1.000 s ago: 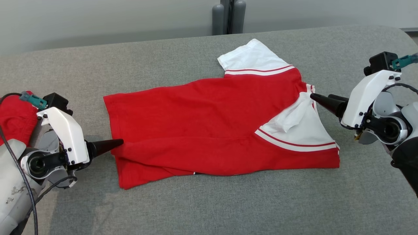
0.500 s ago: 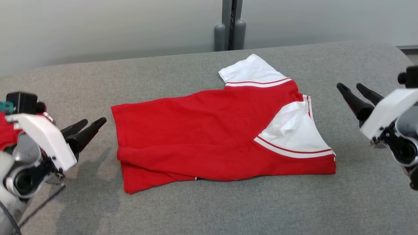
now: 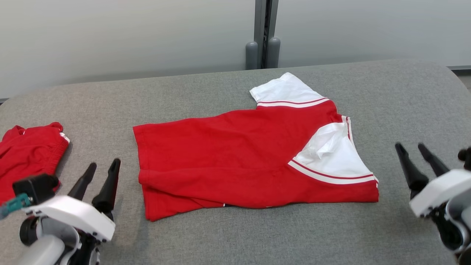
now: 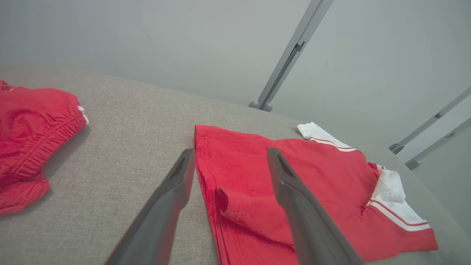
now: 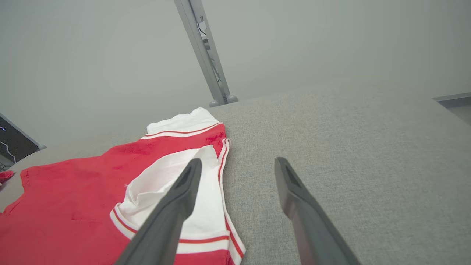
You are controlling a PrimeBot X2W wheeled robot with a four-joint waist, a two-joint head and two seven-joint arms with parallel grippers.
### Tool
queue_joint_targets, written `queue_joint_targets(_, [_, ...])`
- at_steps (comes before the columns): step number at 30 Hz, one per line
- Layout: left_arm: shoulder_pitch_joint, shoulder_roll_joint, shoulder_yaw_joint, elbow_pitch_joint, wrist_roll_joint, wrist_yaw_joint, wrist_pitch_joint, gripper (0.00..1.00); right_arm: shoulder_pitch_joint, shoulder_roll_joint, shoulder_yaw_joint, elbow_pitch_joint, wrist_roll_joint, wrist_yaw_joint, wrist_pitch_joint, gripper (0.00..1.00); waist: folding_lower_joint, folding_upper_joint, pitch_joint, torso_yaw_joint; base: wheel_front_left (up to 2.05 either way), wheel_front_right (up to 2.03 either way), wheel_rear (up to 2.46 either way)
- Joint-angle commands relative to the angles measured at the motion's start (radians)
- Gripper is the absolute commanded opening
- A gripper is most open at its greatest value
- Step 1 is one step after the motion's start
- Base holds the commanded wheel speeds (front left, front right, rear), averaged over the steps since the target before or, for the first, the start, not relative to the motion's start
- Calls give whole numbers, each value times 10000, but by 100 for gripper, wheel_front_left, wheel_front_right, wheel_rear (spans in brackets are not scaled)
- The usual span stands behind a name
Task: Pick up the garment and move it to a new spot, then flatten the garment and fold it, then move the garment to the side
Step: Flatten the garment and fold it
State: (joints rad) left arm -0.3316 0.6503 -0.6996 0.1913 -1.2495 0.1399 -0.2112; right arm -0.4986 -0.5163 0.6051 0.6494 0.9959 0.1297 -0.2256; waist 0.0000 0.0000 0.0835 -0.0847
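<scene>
A red shirt with white sleeves lies folded lengthwise across the middle of the grey padded table. One white sleeve points to the far side; the other lies on top near the right end. My left gripper stands open off the shirt's left hem, holding nothing. My right gripper stands open off the shirt's right end, also holding nothing.
Another red garment with an elastic waistband lies bunched at the table's left edge. A grey post with two feet stands behind the far edge, against a pale wall. Bare table stretches along the near side and far right.
Both grippers have let go of the shirt, opened and drawn back toward the near side. The head camera tilted up, shifting the whole picture down.
</scene>
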Motion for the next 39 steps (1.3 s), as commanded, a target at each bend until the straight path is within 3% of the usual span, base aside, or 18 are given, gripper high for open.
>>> queue_joint_targets(1, [234, -18, 95, -38, 92, 181, -175, 100, 349, 47, -154, 4, -63, 22, -109, 100, 0, 0, -16, 11, 0, 0, 0])
queue_joint_targets(9, [1340, -794, 6, 174, 774, 895, -499, 100, 1560, 865, -414, 117, -182, 22, 643, 100, 0, 0, 65, -54, 0, 0, 0])
queue_joint_targets(15, [1029, -857, -492, 698, 1318, 1108, -284, 100, 1422, 1152, -573, 333, -130, 22, 1342, 100, 0, 0, 169, -16, 0, 0, 0])
queue_joint_targets(29, [429, -1708, -1260, 2291, 1438, 666, 560, 100, 1008, 1717, -1024, 886, 135, 24, 2429, 100, 0, 0, 234, 54, 0, 0, 0])
queue_joint_targets(39, [-112, -2181, -1674, 2998, 1805, 442, 566, 100, 945, 1835, -989, 843, 171, 24, 2771, 100, 0, 0, 282, 27, 0, 0, 0])
